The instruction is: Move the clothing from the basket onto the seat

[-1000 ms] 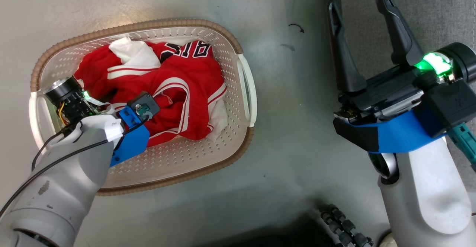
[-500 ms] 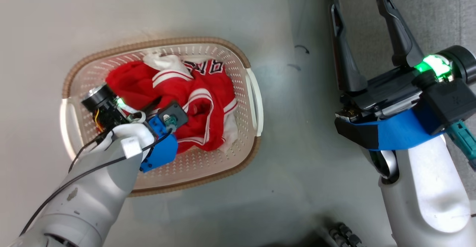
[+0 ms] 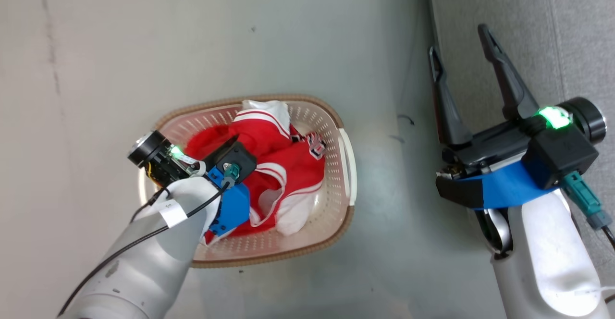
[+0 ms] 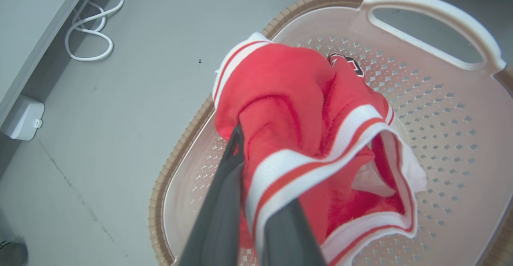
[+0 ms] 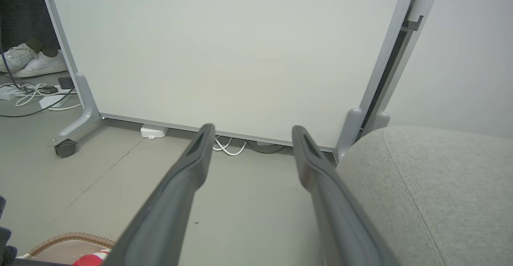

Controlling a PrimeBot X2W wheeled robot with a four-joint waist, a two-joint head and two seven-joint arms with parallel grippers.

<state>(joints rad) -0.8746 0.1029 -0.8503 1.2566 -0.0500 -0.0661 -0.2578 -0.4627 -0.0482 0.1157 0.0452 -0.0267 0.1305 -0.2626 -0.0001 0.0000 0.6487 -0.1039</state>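
Red clothing point(image 4: 280, 97) clamped in left jaws, over basket point(image 4: 449, 109); right jaws wide, empty.

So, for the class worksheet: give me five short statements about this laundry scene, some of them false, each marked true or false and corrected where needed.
1. The left gripper is shut on the red clothing. True.
2. The right gripper holds a garment. False: its jaws stand open with nothing between them.
3. The basket stands on the sofa. False: it stands on the grey floor, beside the sofa.
4. The red clothing has white stripes. True.
5. A white cable lies looped on the floor. True.
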